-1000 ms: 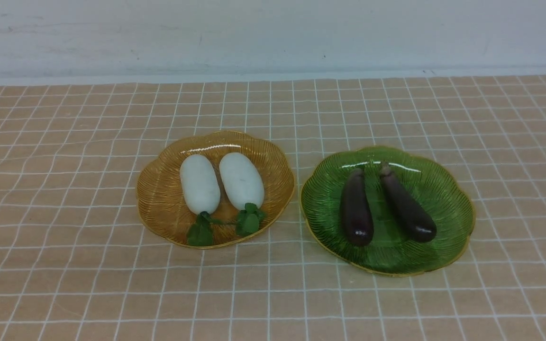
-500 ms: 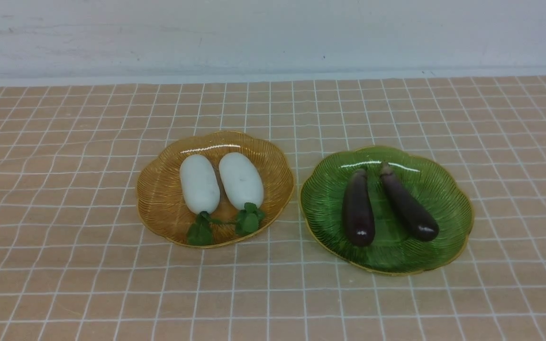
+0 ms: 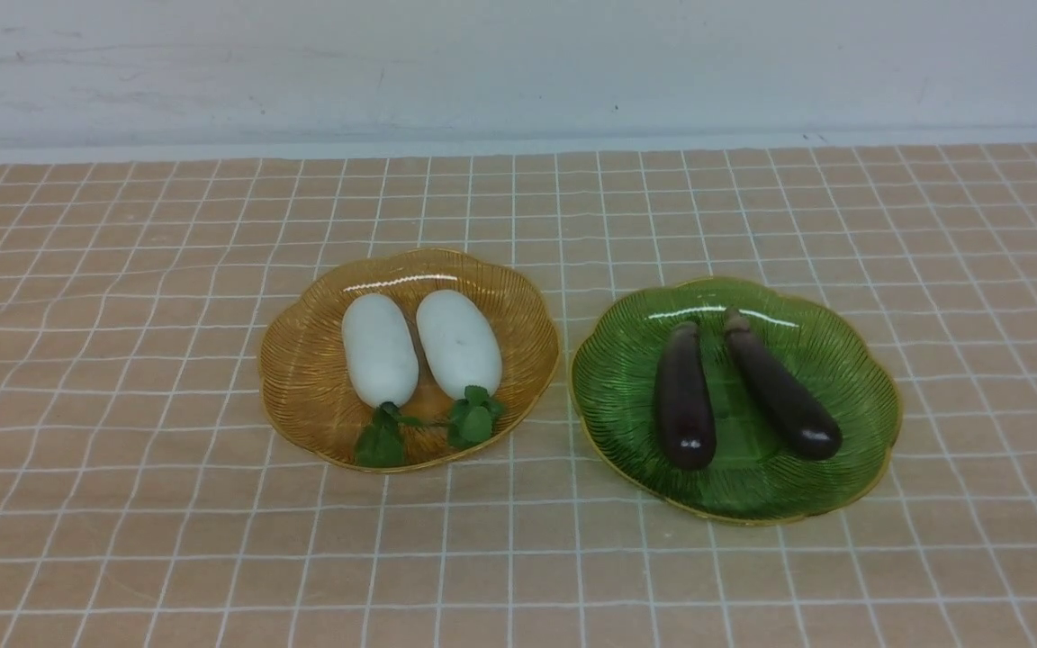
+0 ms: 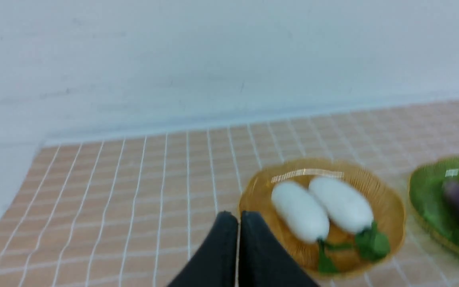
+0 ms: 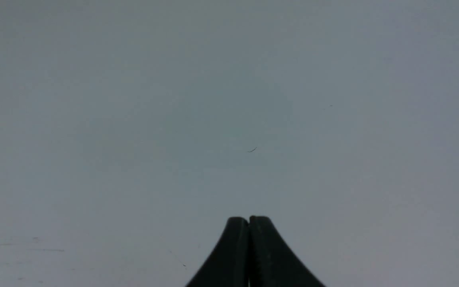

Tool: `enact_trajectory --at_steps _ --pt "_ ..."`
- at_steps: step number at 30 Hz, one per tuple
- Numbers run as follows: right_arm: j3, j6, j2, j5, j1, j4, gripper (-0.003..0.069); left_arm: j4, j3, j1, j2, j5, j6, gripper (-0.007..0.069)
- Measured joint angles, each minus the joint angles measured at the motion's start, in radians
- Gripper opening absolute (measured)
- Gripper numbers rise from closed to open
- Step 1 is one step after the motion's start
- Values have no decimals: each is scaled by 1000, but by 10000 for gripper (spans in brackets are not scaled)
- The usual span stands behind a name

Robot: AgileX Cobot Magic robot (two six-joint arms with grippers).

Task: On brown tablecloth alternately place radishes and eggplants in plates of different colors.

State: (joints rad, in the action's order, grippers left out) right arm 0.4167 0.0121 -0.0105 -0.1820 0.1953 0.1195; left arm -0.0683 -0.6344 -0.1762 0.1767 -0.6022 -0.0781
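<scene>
Front view: neither gripper shows. At centre on the brown tablecloth [image 3: 122,360], the amber plate [image 3: 302,360] holds both radishes [image 3: 380,349], side by side. Right of it, the green plate [image 3: 852,360] holds both eggplants [image 3: 684,396].

Left wrist view: the left gripper [image 4: 238,217] at the lower centre has its jaws pressed together, holding nothing. This view is blurred; the green plate is cut off at the right edge.

Right wrist view: the right gripper [image 5: 248,220] has its jaws together, empty, before a plain grey wall [image 5: 134,99].
</scene>
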Motion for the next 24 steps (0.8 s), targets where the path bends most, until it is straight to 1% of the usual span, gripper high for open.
enact_trajectory --at_steps 3,4,5,17,22,24 --pt "0 0 0 -1 0 0 -15 32 42 0 -13 99 -13 -3" --pt "0 0 0 -1 0 0 -15 68 60 0 -15 153 -17 -3" --pt "0 0 0 -1 0 0 -15 76 67 0 -15 169 -17 -3" --pt "0 0 0 -2 0 0 -15 82 97 0 -15 197 -17 -3" --pt "0 0 0 -2 0 0 -15 68 263 2 -72 246 0 -3" --pt "0 0 0 -2 0 0 -15 79 348 15 -133 273 46 -3"
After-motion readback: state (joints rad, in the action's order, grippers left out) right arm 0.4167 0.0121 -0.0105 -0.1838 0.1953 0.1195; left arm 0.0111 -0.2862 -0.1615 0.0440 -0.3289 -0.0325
